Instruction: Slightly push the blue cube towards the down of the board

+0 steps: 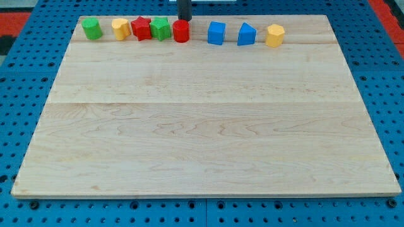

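Observation:
The blue cube [216,33] sits near the view's top edge of the wooden board [208,126], right of centre in a row of blocks. My tip [184,19] is at the view's top, just behind the red cylinder [181,31] and up-left of the blue cube, apart from the cube. Right of the cube stands a blue wedge-shaped block [247,34].
The same row holds, from the view's left, a green cylinder [92,28], a yellow block [120,28], a red star [141,28] and a green star [161,28], and at the right end a yellow block [274,35]. A blue perforated table [25,94] surrounds the board.

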Controlling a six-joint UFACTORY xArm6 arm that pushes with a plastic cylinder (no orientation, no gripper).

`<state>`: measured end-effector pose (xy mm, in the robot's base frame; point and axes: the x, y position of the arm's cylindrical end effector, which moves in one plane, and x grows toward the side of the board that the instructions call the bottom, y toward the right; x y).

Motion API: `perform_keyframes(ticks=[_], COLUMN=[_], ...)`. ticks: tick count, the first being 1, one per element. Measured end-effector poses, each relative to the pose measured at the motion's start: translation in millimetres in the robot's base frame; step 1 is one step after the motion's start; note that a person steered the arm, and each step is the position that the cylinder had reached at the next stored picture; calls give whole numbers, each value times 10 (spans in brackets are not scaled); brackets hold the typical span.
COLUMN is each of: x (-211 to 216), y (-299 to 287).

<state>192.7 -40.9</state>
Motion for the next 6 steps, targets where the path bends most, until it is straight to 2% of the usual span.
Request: perform_keyframes(ticks=[1,2,3,5,6], x=[1,0,65,674,680], y=[174,850,1083,855,936])
